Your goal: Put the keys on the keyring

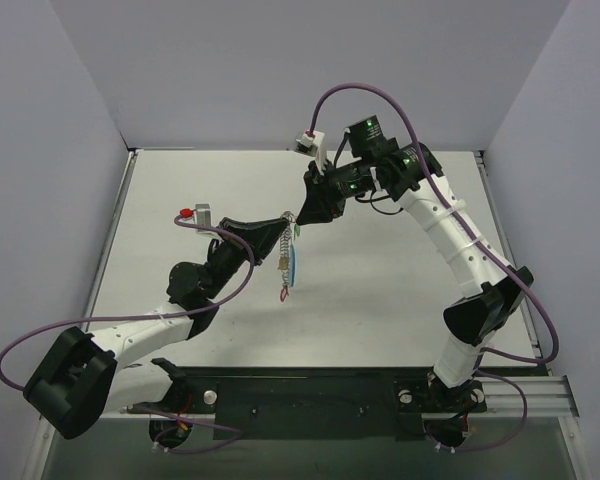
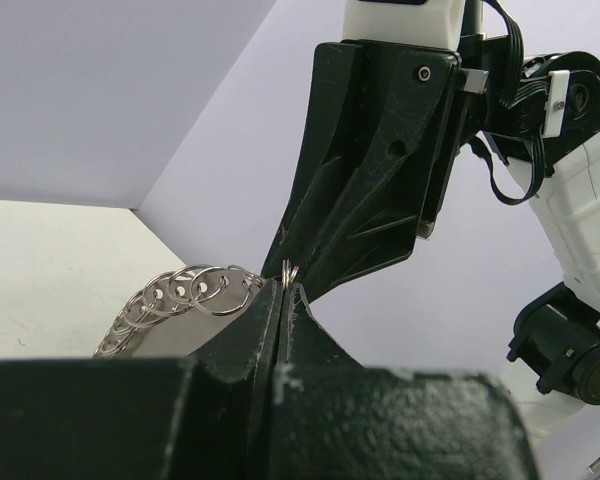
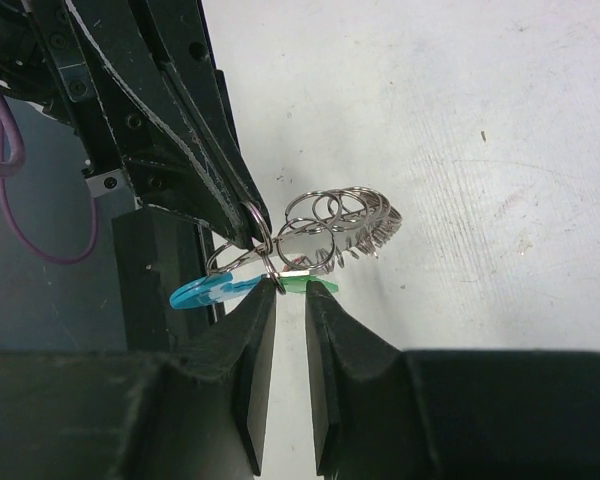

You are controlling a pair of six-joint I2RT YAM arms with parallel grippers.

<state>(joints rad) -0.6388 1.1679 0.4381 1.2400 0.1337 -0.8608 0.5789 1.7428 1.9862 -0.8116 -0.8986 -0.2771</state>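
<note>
left gripper (image 2: 285, 292) clamped on keyring (image 2: 195, 290), cannot tell if right gripper (image 3: 288, 300) holds green key (image 3: 318, 286) beside it, loose pinch would drop it.

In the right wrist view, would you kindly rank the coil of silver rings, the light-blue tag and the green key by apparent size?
1. coil of silver rings
2. light-blue tag
3. green key; only a sliver shows, so its full size is unsure.
</note>
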